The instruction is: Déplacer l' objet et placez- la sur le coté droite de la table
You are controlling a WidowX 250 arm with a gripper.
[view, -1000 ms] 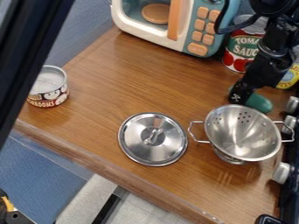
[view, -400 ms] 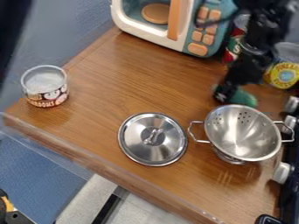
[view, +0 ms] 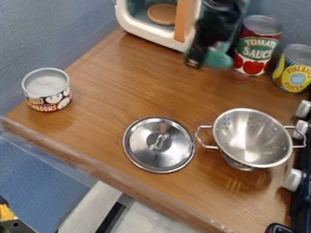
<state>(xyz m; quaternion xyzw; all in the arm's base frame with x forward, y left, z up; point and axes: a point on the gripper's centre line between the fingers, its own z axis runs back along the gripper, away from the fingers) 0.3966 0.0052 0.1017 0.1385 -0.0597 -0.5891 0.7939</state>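
Pincer point(view: 198, 58) near the top of the camera view, arm coming down from the top edge. It's pinching the green object point(view: 218, 59), blurred, so exact type unclear. Black fingertip on the microwave side, green part sticking out toward the red can. Can't tell if the object touches the wood or hangs just over it.

Pincer and object sit in front of the toy microwave point(view: 130, 27), overlapping its button side. Orange door handle point(view: 180, 22) just beside the arm.

Red can with tomatoes pictured on it point(view: 250, 50): upright, near the green object. Yellow-label can point(view: 296, 73): upright, next along, toward the view's right edge.

Steel colander point(view: 258, 152): on its foot, bowl opening up, one loop handle toward the lid, the other toward the stove knobs. Steel lid point(view: 142, 157): flat, grip up, just beside the colander, nearer the middle of the tabletop point(view: 121, 82).

Short open-looking can point(view: 48, 102): upright, far left of the view, near the wall, well apart from the rest.

Dark stove point(view: 302, 200) along the right edge, pale knobs point(view: 293, 179) facing the colander.
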